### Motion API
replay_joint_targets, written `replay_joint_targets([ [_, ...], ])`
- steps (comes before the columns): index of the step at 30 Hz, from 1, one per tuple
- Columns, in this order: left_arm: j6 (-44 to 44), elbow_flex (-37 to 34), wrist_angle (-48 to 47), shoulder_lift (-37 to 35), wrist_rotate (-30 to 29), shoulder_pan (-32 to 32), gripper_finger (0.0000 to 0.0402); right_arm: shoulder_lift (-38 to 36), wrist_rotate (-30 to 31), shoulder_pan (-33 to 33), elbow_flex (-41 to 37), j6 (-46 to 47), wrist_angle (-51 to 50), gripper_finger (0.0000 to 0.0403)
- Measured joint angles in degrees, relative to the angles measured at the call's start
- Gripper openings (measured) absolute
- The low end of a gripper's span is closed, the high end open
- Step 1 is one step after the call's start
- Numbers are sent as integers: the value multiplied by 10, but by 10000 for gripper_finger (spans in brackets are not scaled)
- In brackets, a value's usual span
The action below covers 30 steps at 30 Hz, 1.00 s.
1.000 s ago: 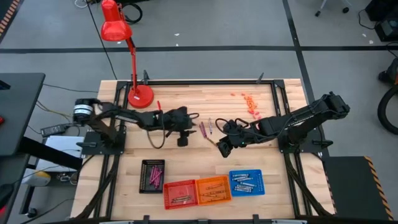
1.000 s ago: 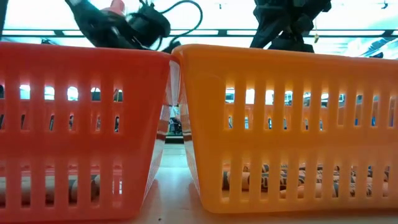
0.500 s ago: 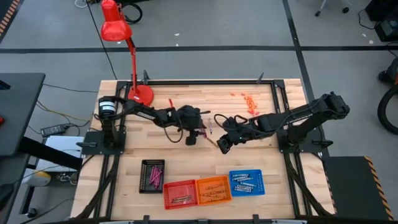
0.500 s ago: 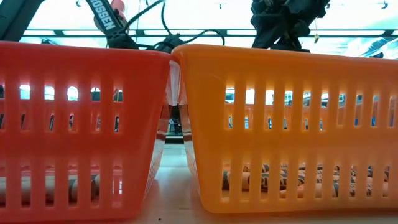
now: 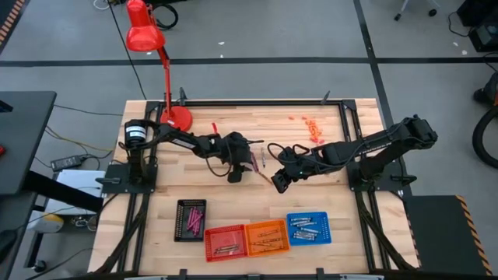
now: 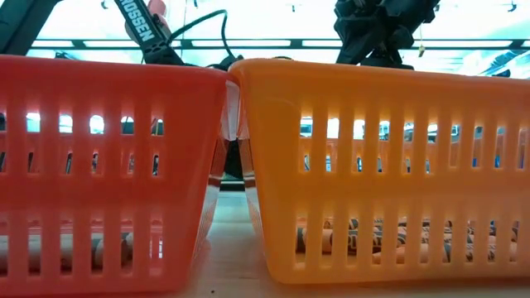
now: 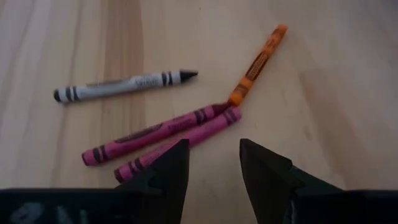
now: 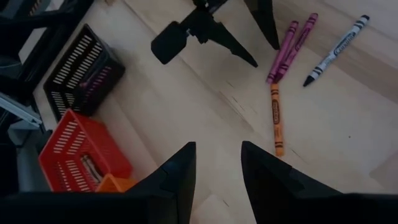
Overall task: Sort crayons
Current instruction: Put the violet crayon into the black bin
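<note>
crayons [image 7: 163, 131] look light, stiff, waxy and snappable to me, so i'd pinch a magenta one mid-shaft with the spread left gripper [image 7: 212, 163]; right gripper [image 8: 217, 163] spread, empty.

White capitals reading "ROSSEN", the start cut off, are showing on a dark arm link [image 6: 141, 29] above the red basket [image 6: 108, 165] in the low view. The crayons [image 7: 161, 134] are carrying printed wrapper labels, but the lettering is too small and blurred to read.
</note>
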Motion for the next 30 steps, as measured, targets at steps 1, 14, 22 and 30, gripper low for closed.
replay_joint_targets([
  [1, 0, 0, -3, -5, 0, -2, 153, 0, 0, 1, 0, 0, 0, 132],
  [14, 28, 24, 8, 9, -1, 2, 153, 0, 0, 9, 0, 2, 17, 132],
  [22, 32, 31, -8, 33, 2, 9, 153, 0, -8, 9, 0, 7, 29, 132],
  [30, 32, 32, -56, 27, 0, 9, 153, 0, -9, 9, 0, 0, 29, 132],
])
